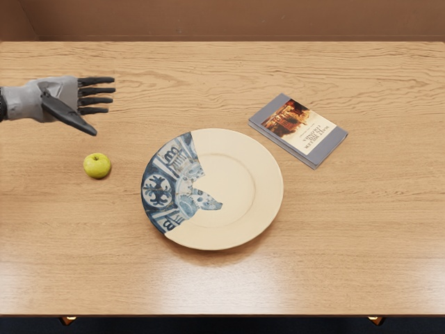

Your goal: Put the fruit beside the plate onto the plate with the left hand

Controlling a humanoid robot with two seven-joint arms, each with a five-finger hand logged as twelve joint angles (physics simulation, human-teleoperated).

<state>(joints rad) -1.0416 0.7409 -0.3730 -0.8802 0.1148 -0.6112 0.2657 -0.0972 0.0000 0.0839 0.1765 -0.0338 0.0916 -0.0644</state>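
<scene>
The left hand (66,101) hovered with fingers (97,90) spread and empty above the wooden surface (222,69), while the green apple (97,165) lay just left of the plate (240,188).

Thin book (297,130) lying flat on the tabletop (361,229), right of centre, turned at an angle, grey cover with picture panel and cream title block, lettering too small to read, light wood grain, plain brown wall (243,17) behind
</scene>
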